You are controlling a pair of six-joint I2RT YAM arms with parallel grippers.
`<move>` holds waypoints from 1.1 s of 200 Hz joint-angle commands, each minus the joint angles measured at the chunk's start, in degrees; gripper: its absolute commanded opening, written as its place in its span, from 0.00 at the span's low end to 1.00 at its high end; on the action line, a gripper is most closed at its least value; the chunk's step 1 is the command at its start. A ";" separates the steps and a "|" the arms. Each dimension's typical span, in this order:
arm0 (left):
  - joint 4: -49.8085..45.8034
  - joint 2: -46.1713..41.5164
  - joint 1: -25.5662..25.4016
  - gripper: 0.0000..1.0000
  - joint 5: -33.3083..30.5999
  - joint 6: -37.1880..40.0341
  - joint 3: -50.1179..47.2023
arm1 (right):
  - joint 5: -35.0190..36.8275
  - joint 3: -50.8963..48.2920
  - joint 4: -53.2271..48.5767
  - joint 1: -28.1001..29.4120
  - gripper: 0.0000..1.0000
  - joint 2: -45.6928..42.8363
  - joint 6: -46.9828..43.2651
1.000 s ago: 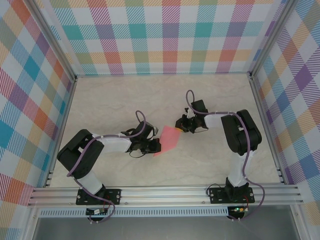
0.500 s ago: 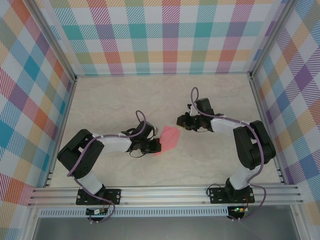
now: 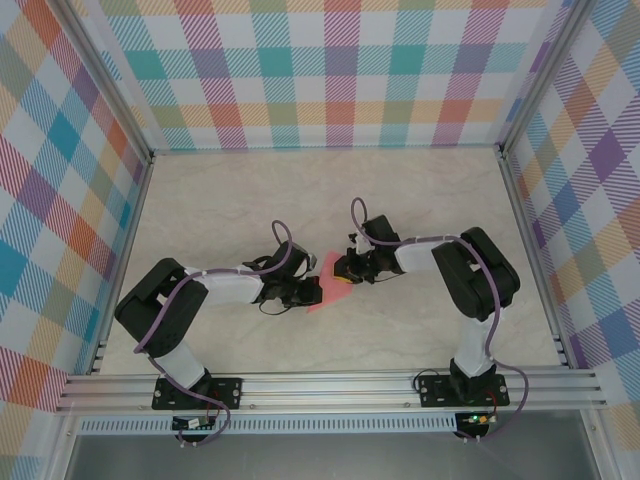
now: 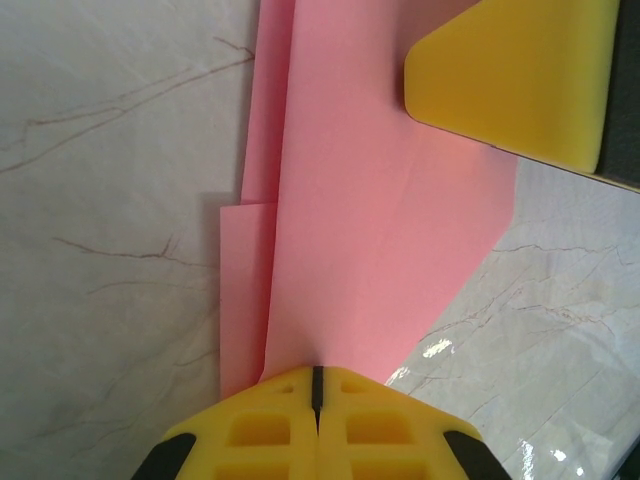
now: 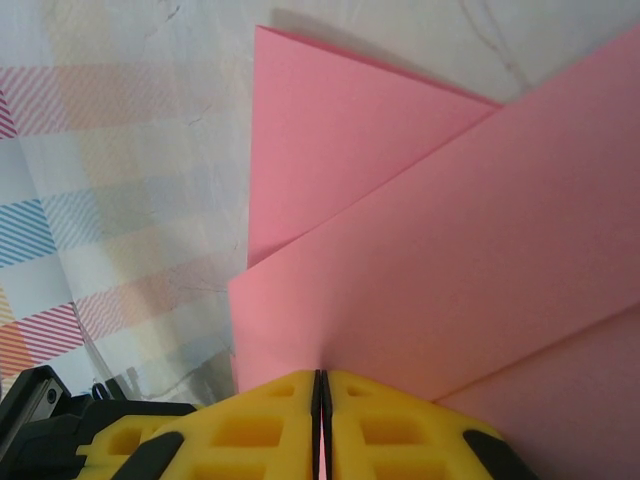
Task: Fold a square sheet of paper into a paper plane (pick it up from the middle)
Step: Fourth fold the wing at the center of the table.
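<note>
Pinching paper (image 4: 380, 250): left jaws only

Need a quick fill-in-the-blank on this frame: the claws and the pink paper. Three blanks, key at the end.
1. The left claw is ___ on the folded salmon-pink sheet of paper.
2. The right claw isn't pinching that sheet, so only ___ claw holds it.
3. The claw fingers are coloured ___.
Missing words: shut; one; yellow.
</note>
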 commanded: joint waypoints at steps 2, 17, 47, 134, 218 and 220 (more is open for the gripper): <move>-9.91 -0.27 -0.51 0.02 -3.17 0.55 -0.78 | 4.86 -0.90 -2.20 0.19 0.11 3.57 -1.61; -10.89 -2.29 -0.45 0.08 -2.75 0.43 0.57 | 5.33 -0.93 -3.32 0.14 0.11 3.62 -2.65; -11.33 -5.36 0.44 0.14 -0.74 0.17 4.45 | 4.62 -0.24 -4.69 0.19 0.10 3.84 -3.98; -3.07 6.11 3.44 0.18 12.18 -0.78 11.88 | 5.17 0.07 -5.60 0.20 0.11 3.16 -3.76; -5.20 8.59 6.55 0.19 13.17 2.97 7.69 | 6.39 -0.59 -6.54 0.18 0.11 3.66 -3.94; -5.43 8.58 6.55 0.19 13.24 3.15 7.66 | 6.43 -0.63 -6.59 0.15 0.11 3.70 -4.06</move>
